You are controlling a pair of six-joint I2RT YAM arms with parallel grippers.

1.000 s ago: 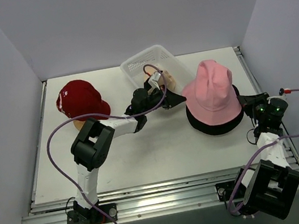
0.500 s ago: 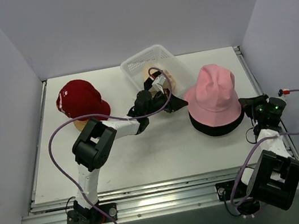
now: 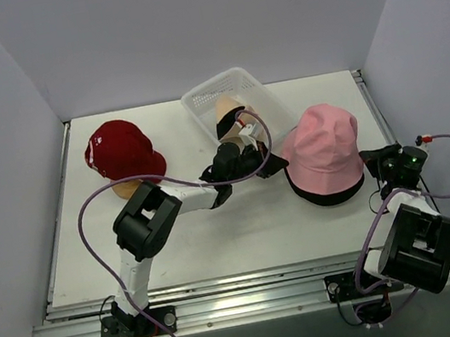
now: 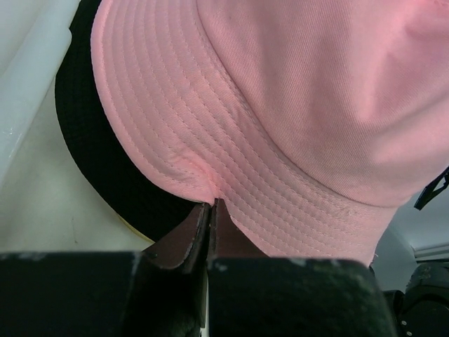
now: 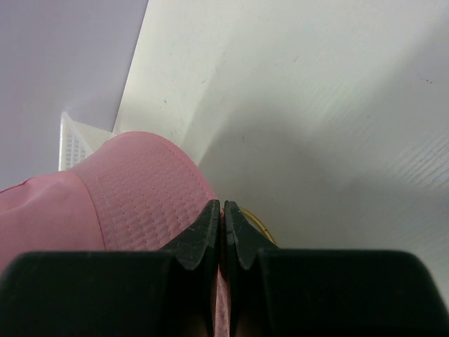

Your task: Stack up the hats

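Note:
A pink bucket hat (image 3: 322,145) sits over a black hat (image 3: 326,196) at the right of the table. My left gripper (image 3: 275,163) is shut on the pink hat's left brim; in the left wrist view its tips (image 4: 212,204) pinch the stitched brim (image 4: 231,140), with the black hat (image 4: 105,168) underneath. At the hat's right side my right gripper (image 3: 372,164) is shut too, and pink fabric (image 5: 140,203) shows between its tips (image 5: 223,208). A red cap (image 3: 122,150) with white marks sits at the far left. A tan hat (image 3: 226,102) lies in the basket.
The white mesh basket (image 3: 201,101) stands at the back centre, close behind my left arm; its wall (image 4: 28,77) shows in the left wrist view. A wooden stand (image 3: 123,188) peeks out under the red cap. The right table edge runs close to my right gripper.
The right gripper has closed on the pink hat's brim. The left gripper moved right and nearer with the brim, and the pink hat's peaked crown has flattened down over the black hat.

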